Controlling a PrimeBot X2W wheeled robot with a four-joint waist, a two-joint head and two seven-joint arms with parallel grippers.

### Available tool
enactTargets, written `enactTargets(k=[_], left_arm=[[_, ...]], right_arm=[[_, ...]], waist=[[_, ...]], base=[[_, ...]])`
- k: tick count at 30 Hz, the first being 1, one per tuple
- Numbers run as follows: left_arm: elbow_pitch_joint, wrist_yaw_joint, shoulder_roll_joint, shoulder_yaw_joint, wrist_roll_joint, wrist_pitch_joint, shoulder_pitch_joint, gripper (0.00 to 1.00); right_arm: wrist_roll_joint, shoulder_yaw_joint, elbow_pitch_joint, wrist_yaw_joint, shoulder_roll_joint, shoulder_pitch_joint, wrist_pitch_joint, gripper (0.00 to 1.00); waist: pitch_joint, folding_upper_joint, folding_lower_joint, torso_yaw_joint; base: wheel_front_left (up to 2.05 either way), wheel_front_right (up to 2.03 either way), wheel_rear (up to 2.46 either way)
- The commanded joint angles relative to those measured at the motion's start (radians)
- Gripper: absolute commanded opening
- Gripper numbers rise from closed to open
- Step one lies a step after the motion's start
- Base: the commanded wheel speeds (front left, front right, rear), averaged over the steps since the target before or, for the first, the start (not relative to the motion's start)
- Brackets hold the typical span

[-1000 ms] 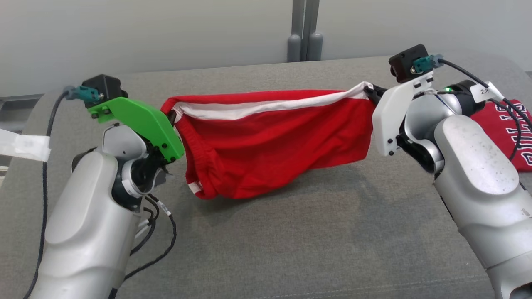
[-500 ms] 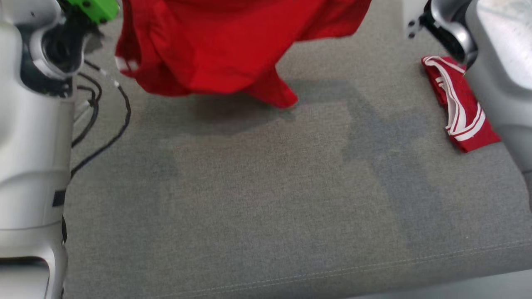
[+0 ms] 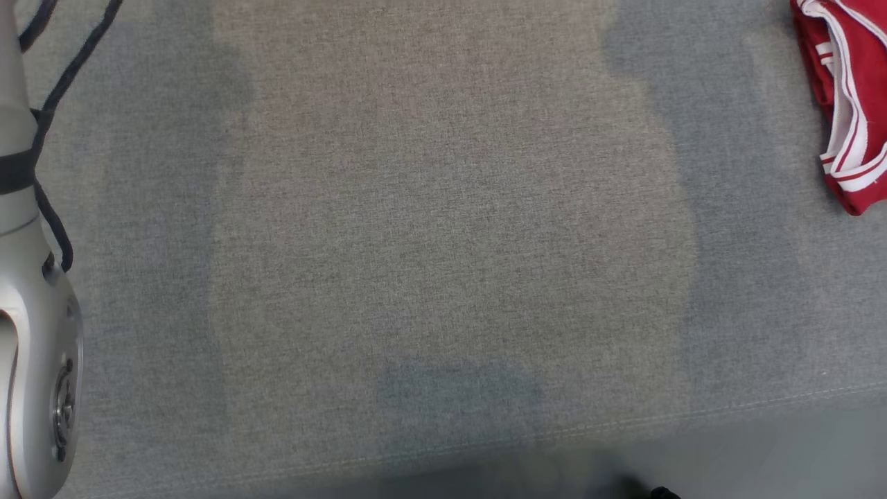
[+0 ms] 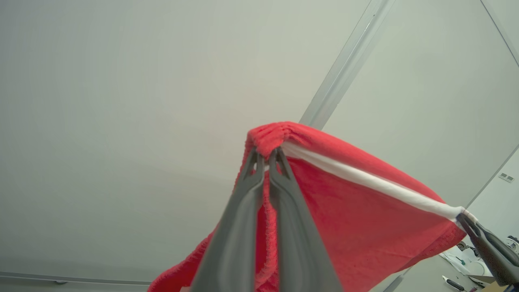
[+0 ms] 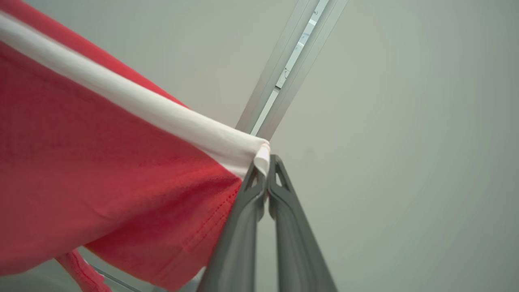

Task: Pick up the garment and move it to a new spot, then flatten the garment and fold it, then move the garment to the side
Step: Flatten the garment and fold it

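While the left gripper (image 4: 267, 153) and right gripper (image 5: 268, 161) each clamped a top corner of the red garment (image 4: 357, 219), stretched aloft between them, pulling wider could have slipped a corner free.

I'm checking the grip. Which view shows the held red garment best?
The left wrist view: the red garment spans from the left claw to the right claw, white band taut. The right wrist view gives its pinched corner; the head view faces a second garment.
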Motion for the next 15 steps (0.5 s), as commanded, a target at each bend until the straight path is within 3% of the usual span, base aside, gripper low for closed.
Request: enactTargets(k=[1, 7, 15], left_arm=[[0.008, -0.017, 0.002, 0.012, -0.006, -0.021, -0.016, 0.0], [0.063, -0.098, 0.009, -0.023, 0.008, -0.066, 0.045, 0.0], [0.091, -0.164, 0.034, -0.113, 0.059, -0.106, 0.286, 0.0]], right_arm=[[-0.03, -0.015, 0.012, -0.002, 0.002, -0.016, -0.019, 0.0], [-0.098, 0.031, 0.074, -0.002, 0.024, 0.0, -0.051, 0.0], [-0.015, 0.293, 0.1, -0.002, -0.008, 0.154, -0.098, 0.0]], waist=[[0.045, 0.0, -0.0002, 0.007], [0.066, 0.0, -0.0002, 0.013], [0.012, 0.0, -0.0002, 0.022]], base=[[0.0, 0.0, 0.0], [0.0, 0.0, 0.0], [0.0, 0.0, 0.0]])
